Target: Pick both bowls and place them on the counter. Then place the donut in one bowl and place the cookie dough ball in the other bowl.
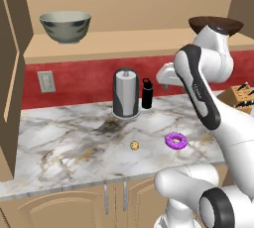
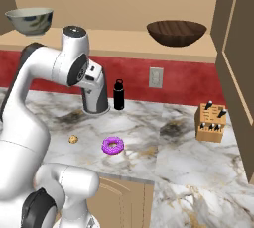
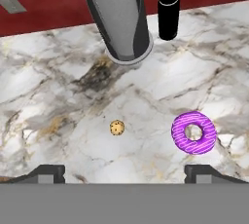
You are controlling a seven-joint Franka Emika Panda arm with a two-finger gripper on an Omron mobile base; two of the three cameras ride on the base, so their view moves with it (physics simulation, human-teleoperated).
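Both bowls stand on the tan shelf above the counter (image 1: 64,142): the pale grey-green ceramic bowl (image 1: 65,26) (image 2: 30,20) at the left, and the dark brown wooden bowl (image 2: 176,32) (image 1: 216,24) at the right, half hidden by my arm in the left base view. On the marble lie the purple-iced donut (image 1: 176,140) (image 2: 113,145) (image 3: 193,132) and, a little left of it, the tiny tan cookie dough ball (image 1: 134,145) (image 2: 73,139) (image 3: 116,127). My gripper (image 3: 124,173) hangs open high above them, holding nothing.
A paper towel holder (image 1: 126,93) (image 3: 119,16) and a black bottle (image 1: 147,93) (image 2: 119,94) (image 3: 168,11) stand at the back of the counter by the red wall. A knife block (image 2: 212,122) sits to the right. Open cabinet doors flank the shelf on both sides.
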